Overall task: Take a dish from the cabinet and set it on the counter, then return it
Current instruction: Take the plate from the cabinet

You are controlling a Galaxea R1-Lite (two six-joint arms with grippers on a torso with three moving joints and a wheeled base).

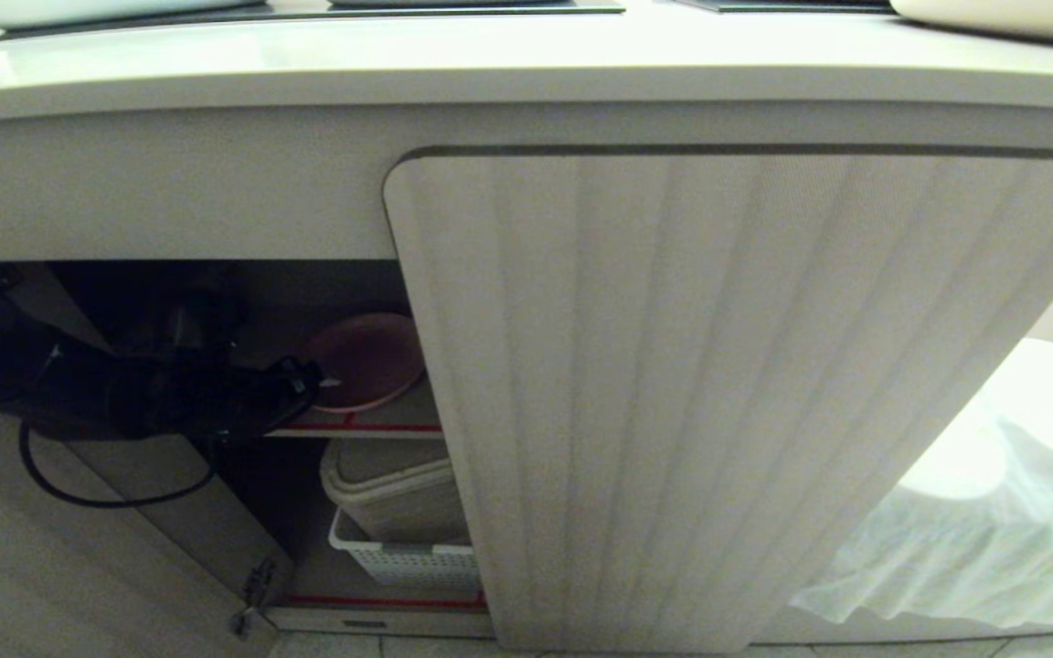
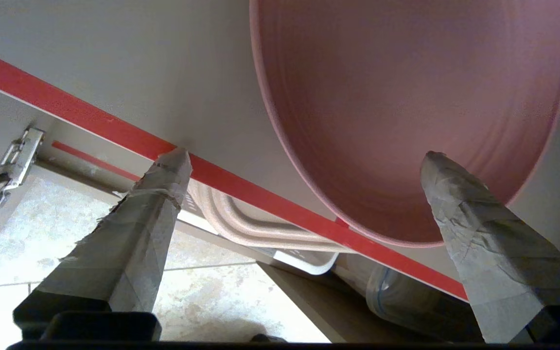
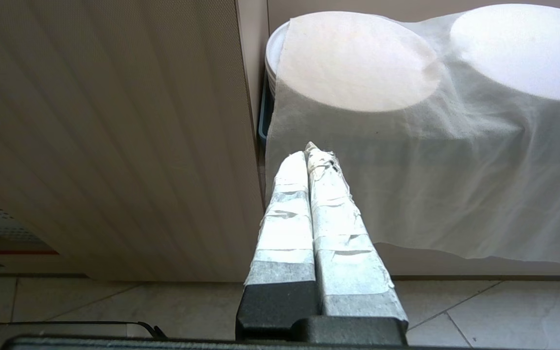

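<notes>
The pink dish lies on the upper, red-edged shelf inside the open left half of the cabinet. My left gripper reaches in from the left at shelf height and is open. In the left wrist view the dish fills the far side. One taped finger shows in front of the dish's near rim and the other stands by the shelf's red edge; nothing is held. The counter runs above. My right gripper hangs shut, low beside the closed door.
Below the shelf stand a beige bin and a white slotted basket. The left door swings open toward me, its hinge near the floor. A white cloth drapes over round stacks to the right of the closed door.
</notes>
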